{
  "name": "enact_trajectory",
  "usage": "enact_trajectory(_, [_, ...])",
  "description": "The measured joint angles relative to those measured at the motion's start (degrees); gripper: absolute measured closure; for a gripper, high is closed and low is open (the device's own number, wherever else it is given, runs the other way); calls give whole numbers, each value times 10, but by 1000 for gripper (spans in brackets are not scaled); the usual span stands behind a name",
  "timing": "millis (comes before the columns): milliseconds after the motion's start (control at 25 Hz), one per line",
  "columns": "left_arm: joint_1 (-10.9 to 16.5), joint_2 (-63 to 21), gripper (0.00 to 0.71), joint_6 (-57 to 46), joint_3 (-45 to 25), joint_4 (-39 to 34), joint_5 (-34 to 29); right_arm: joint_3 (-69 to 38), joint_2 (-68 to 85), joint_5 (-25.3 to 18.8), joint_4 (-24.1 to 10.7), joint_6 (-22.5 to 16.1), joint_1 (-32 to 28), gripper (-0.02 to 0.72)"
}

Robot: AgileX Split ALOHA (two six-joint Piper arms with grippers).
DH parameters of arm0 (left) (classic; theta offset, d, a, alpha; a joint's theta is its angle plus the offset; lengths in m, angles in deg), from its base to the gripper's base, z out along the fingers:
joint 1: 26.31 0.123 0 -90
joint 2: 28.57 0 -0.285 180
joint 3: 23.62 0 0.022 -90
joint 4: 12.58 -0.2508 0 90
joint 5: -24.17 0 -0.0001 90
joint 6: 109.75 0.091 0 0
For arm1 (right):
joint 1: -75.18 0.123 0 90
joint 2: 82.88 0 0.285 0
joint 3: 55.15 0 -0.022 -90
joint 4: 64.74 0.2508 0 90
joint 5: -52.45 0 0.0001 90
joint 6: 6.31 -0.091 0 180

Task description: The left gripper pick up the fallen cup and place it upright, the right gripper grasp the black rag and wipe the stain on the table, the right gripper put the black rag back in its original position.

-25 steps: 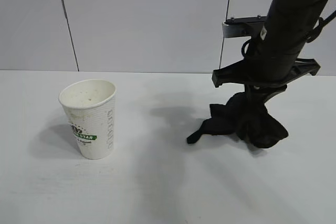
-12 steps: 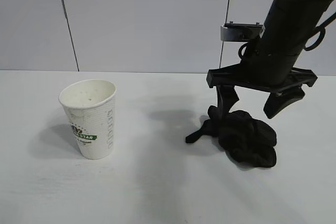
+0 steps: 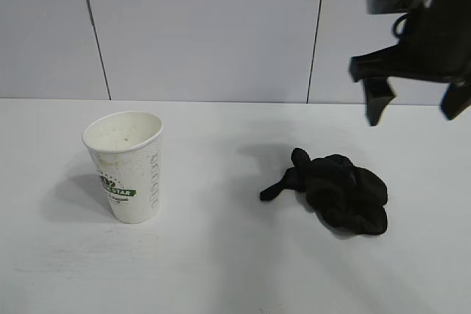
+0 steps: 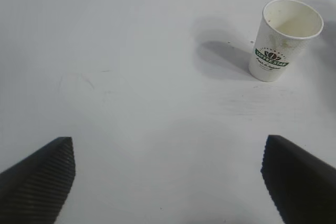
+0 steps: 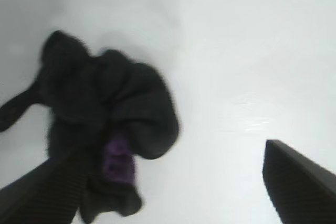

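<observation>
My right gripper (image 3: 413, 112) hangs up and to the right of the black rag (image 3: 335, 190), fingers spread wide and holding nothing, because the rag now lies bunched on the table (image 3: 221, 270), its thin strip trailing toward the cup (image 3: 126, 165). The cup stands upright, well to the left of the rag, so that part looks done. No stain shows between them. My left gripper (image 4: 168, 174) waits open, far back from the cup.
</observation>
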Motion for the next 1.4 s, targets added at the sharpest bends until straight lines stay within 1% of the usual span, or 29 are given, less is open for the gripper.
enact_trajectory(40, [0, 0, 16, 0, 0, 0, 0, 0, 12, -9, -10, -1, -23, 73])
enact_trajectory(120, [0, 0, 16, 0, 0, 0, 0, 0, 47, -24, -18, 3, -83, 73])
enact_trajectory(280, [0, 0, 16, 0, 0, 0, 0, 0, 124, -40, -20, 36, -191, 73])
enact_trajectory(360, [0, 0, 16, 0, 0, 0, 0, 0, 164, -45, -1, 41, -231, 73])
enact_trajectory(440, [0, 0, 16, 0, 0, 0, 0, 0, 212, -50, 26, 56, -252, 73])
enact_trajectory(640, [0, 0, 16, 0, 0, 0, 0, 0, 352, -68, 113, 107, -254, 73])
enact_trajectory(760, [0, 0, 16, 0, 0, 0, 0, 0, 459, -79, 151, 127, -254, 73])
enact_trajectory(920, [0, 0, 16, 0, 0, 0, 0, 2, 603, -105, 181, 137, -254, 73])
enact_trajectory(1040, [0, 0, 16, 0, 0, 0, 0, 4, 687, -141, 202, 141, -254, 73])
enact_trajectory(1240, [0, 0, 16, 0, 0, 0, 0, -15, 784, -208, 264, 141, -254, 73])
enact_trajectory(1320, [0, 0, 16, 0, 0, 0, 0, -46, 811, -231, 275, 141, -247, 73])
enact_trajectory(1400, [0, 0, 16, 0, 0, 0, 0, -90, 835, -252, 276, 141, -232, 73])
